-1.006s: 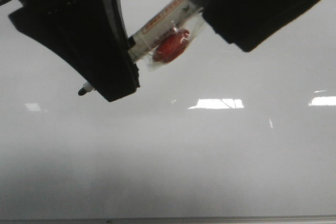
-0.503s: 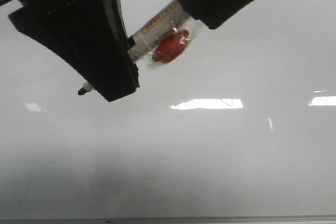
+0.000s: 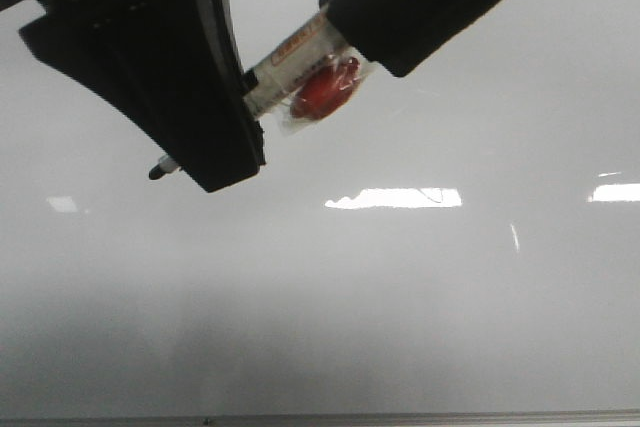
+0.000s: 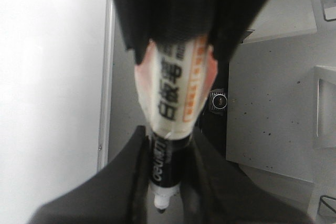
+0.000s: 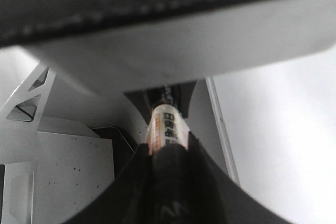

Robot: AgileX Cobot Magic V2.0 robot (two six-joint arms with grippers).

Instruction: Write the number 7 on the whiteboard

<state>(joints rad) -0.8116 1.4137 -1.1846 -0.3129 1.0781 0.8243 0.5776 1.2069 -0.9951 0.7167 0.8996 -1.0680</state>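
The whiteboard (image 3: 400, 297) fills the front view, glossy pale grey. My left gripper (image 3: 228, 142) is shut on a white-labelled marker (image 3: 290, 57), whose bare black tip (image 3: 157, 173) pokes out past the fingers, over the board. In the left wrist view the marker (image 4: 176, 93) runs between the left gripper's (image 4: 168, 182) fingers. My right gripper (image 3: 385, 32) covers the marker's rear end. In the right wrist view it (image 5: 170, 182) is shut on a black cap that meets the marker barrel (image 5: 167, 127). The number 7 (image 3: 430, 194) is not on the board yet.
A red lump in clear wrap (image 3: 322, 90) is taped to the marker barrel. Bright light reflections (image 3: 395, 198) lie across the board. The board's thin metal bottom edge (image 3: 400, 416) runs along the bottom of the front view. White speckled surfaces (image 4: 273, 114) lie beside the board.
My right gripper has moved left and up along the marker and now covers its rear end. The left gripper and the marker tip have stayed put.
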